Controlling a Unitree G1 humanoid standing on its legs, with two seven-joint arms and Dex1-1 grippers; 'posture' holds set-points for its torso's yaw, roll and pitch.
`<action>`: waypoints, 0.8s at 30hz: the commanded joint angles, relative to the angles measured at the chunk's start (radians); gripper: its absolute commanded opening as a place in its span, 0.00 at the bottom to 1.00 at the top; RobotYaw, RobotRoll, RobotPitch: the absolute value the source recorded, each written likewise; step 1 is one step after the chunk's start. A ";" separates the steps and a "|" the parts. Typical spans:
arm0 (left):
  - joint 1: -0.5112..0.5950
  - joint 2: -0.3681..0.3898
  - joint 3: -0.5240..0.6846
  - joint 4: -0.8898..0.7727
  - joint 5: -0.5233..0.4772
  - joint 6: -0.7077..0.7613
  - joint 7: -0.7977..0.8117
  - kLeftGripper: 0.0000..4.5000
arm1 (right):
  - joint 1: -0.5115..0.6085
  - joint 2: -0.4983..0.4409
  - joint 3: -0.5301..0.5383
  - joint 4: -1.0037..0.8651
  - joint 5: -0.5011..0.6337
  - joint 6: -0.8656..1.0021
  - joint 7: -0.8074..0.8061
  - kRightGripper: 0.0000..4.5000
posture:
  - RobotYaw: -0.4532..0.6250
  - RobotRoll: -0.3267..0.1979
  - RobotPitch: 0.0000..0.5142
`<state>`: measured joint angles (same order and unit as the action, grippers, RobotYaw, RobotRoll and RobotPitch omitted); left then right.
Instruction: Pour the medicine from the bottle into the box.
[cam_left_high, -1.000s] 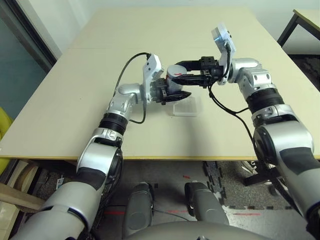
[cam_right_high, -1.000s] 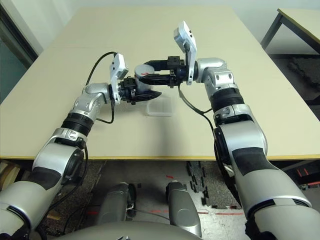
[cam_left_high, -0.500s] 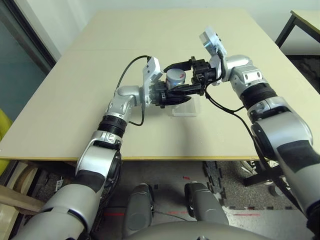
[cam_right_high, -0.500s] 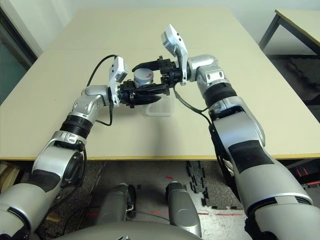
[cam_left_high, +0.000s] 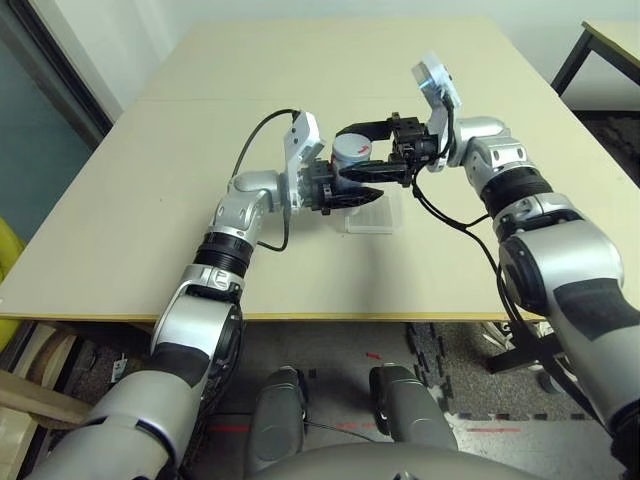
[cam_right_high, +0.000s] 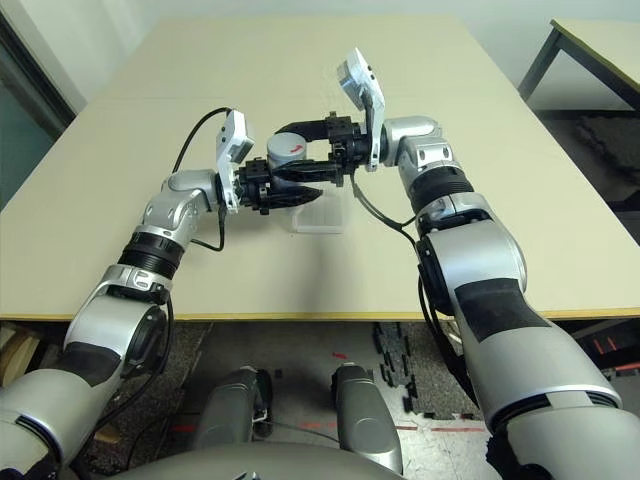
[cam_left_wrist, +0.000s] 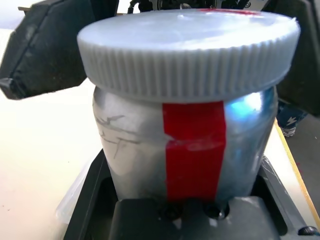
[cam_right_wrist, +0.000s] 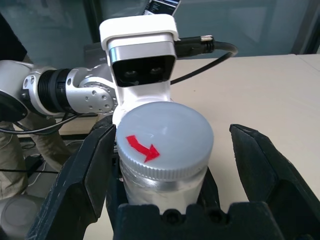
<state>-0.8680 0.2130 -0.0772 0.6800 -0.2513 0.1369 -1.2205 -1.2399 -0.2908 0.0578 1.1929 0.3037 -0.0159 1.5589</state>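
Two black jaws on your left arm (cam_left_high: 362, 193) are gripping the silver bottle with its grey cap (cam_right_wrist: 165, 135), upper centre of the head view; your right black jaws (cam_right_wrist: 170, 175) are standing wide around the cap, risking a skewed twist if closing off-centre.

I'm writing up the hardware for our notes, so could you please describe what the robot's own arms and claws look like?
Both arms are silver, with rounded shells, black bands and dark patches. The left claw and the right claw each have two black, tapering fingers. A white camera housing with a dark two-lens front sits at the left wrist, with a black cable.
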 joint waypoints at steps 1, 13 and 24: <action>0.010 -0.001 0.003 -0.015 -0.009 0.005 0.000 0.59 | -0.014 0.014 -0.037 0.014 -0.019 0.018 -0.006 1.00 | 0.28 0.62 0.14; 0.005 -0.011 0.003 0.001 -0.002 -0.007 0.013 0.59 | -0.022 0.038 -0.087 -0.001 -0.043 0.045 -0.009 1.00 | 0.28 0.62 0.15; 0.015 -0.013 0.002 -0.019 -0.010 0.004 0.011 0.59 | -0.021 0.050 -0.106 0.006 -0.063 0.027 -0.080 1.00 | 0.28 0.62 0.16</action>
<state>-0.8617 0.2005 -0.0762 0.6798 -0.2517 0.1362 -1.2029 -1.2449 -0.2410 -0.0317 1.1931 0.2501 0.0201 1.5038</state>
